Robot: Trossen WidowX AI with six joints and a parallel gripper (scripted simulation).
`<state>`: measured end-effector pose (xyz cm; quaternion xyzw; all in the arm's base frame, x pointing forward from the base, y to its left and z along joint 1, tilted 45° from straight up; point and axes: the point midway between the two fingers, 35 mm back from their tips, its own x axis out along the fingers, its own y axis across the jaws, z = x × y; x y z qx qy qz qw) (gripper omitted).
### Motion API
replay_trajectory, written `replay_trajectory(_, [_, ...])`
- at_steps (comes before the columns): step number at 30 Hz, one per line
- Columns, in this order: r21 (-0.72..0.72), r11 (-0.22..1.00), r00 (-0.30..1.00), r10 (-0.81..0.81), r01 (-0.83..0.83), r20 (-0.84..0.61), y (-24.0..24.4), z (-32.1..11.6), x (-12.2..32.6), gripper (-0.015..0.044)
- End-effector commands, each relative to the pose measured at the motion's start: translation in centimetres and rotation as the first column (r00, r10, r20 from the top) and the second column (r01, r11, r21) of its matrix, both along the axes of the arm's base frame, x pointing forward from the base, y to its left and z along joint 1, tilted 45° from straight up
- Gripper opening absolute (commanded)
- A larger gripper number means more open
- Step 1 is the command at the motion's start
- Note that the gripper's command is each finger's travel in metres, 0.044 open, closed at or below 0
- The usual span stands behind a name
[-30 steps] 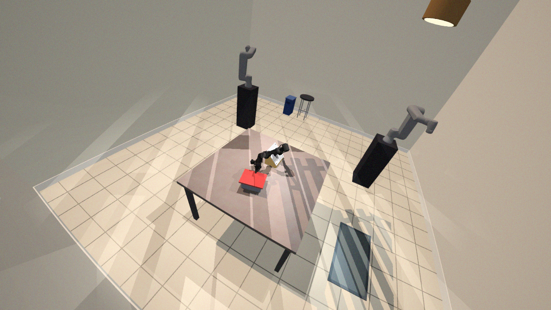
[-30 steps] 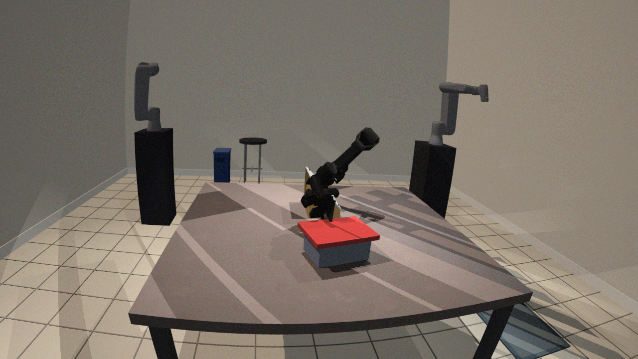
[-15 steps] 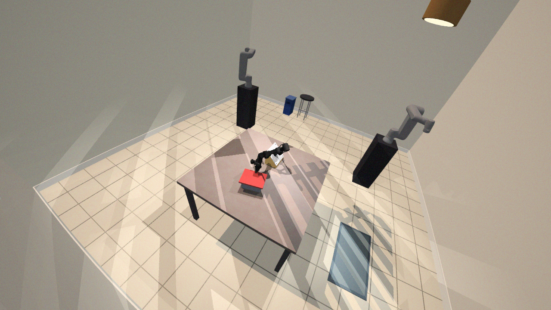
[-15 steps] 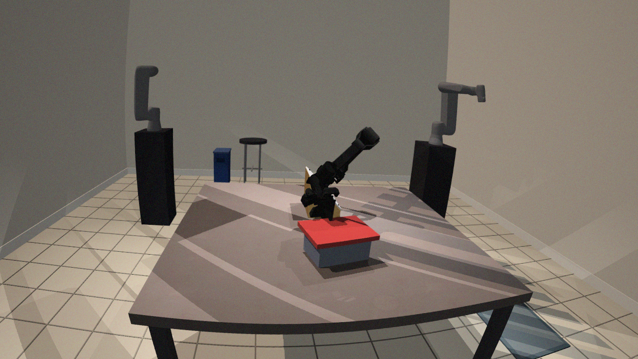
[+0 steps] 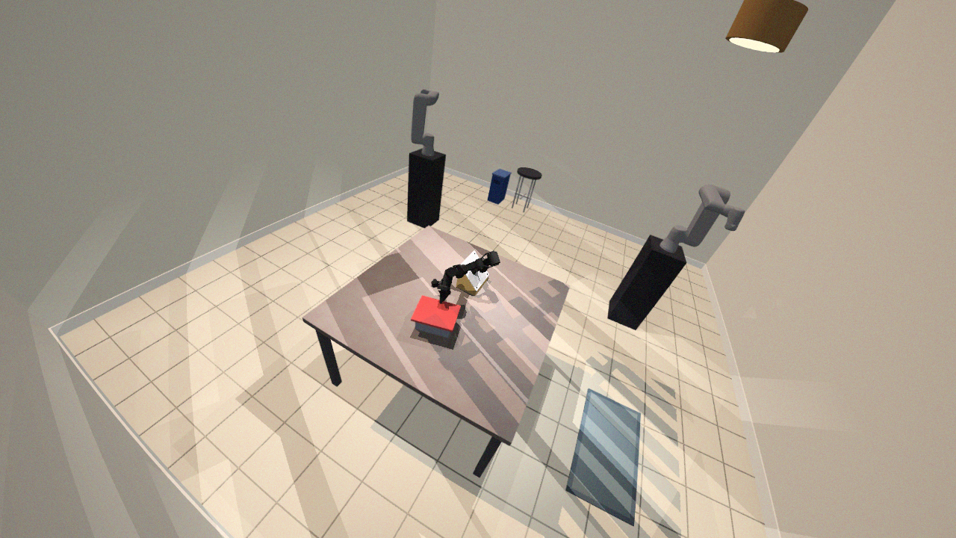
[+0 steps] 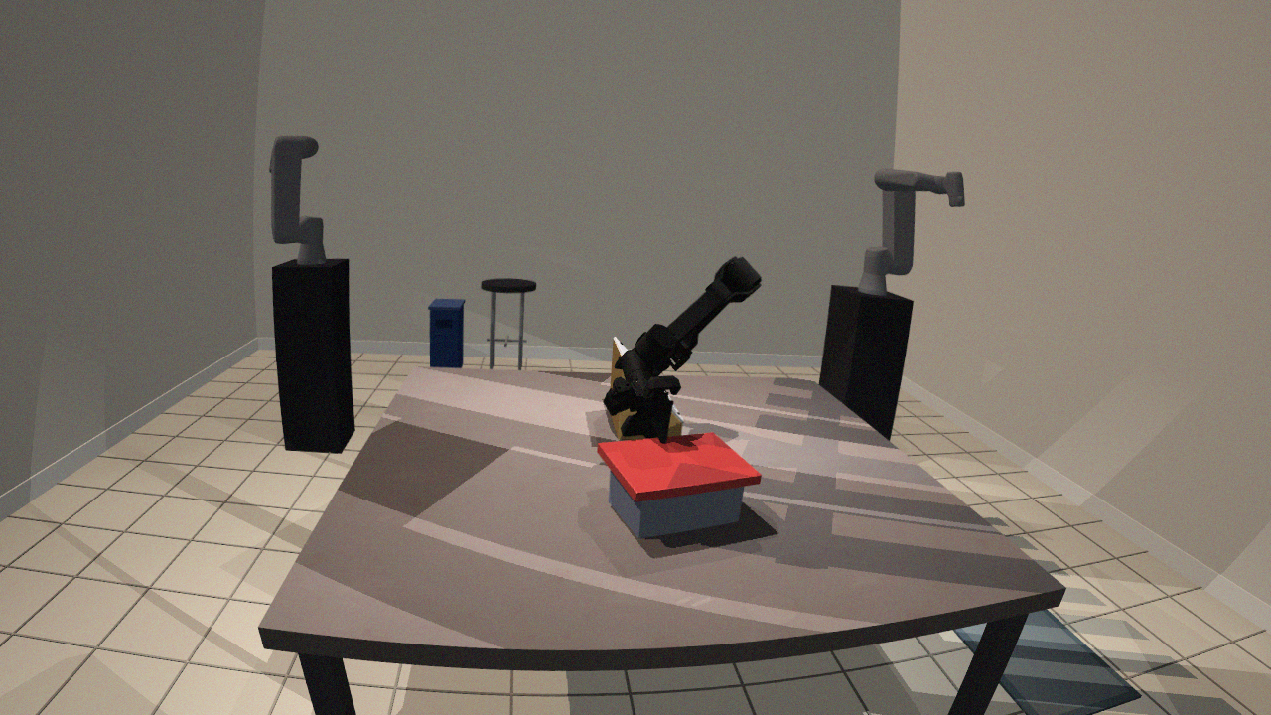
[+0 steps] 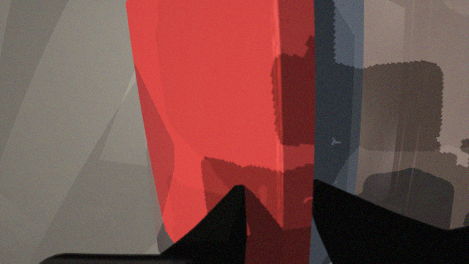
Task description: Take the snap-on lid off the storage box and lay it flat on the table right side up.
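Observation:
The red lid (image 5: 435, 313) (image 6: 679, 467) (image 7: 220, 92) sits on the blue-grey storage box (image 5: 434, 330) (image 6: 688, 512) (image 7: 333, 110), right side up and looking level. The box stands on the table (image 5: 494, 394) (image 6: 444, 587). My gripper (image 5: 443, 300) (image 6: 664, 439) (image 7: 275, 191) is shut on the lid's edge on the side towards the arm. In the wrist view one black finger lies over the lid's top and the other under its rim, beside the box wall. No gap shows between lid and box. The lower finger is hidden in the top and exterior views.
A tan and white angular object (image 5: 470, 287) (image 6: 627, 421) stands on the table just behind the arm, partly hidden by it. Two grey arms on black pedestals (image 5: 425, 190) (image 5: 644, 284), a blue bin (image 5: 498, 187) and a stool (image 5: 529, 173) stand on the floor beyond the table.

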<state>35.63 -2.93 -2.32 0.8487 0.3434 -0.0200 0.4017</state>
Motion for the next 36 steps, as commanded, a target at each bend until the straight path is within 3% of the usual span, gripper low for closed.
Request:
replay_trajectory(1, [-0.002, 1.0, 1.0, -0.002, 0.002, 0.007, -0.29, 0.27, -0.01, 0.0])
replay_trajectory(36, [0.0, 1.0, 1.0, -0.002, 0.002, 0.003, -0.33, 0.37, 0.15, 0.0])
